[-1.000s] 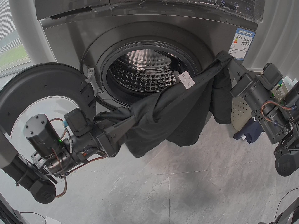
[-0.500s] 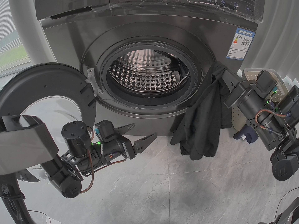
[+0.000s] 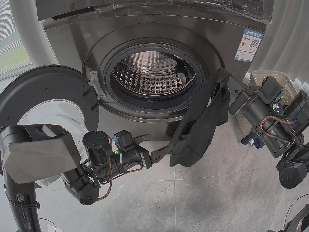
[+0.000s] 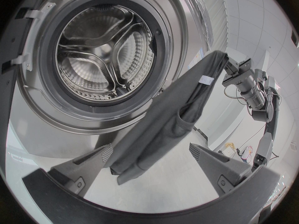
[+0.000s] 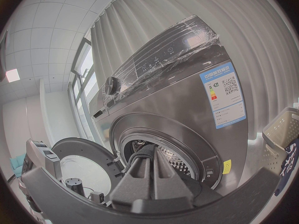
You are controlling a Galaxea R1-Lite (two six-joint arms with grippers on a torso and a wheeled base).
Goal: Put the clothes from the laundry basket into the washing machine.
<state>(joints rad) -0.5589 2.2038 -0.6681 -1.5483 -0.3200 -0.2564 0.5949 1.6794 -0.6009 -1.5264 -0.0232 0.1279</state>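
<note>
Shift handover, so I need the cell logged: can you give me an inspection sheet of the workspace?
Surface: grey tiled floor.
Job's things: washing machine door open, no clothes seen in drum; black garment hangs right of the opening; laundry basket at right, navy cloth against it.
Clutter: nothing seen.
Claws: right claw shut on garment's top; left claw open at its lower end.
Cables: wire loops on both wrists.
Surroundings: curtain right, window left.

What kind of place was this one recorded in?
Probably a laundry area, possibly a staged test room: a front-loading washing machine with its door swung open, a perforated laundry basket beside it, and a black garment hanging from the right gripper before the drum.
</note>
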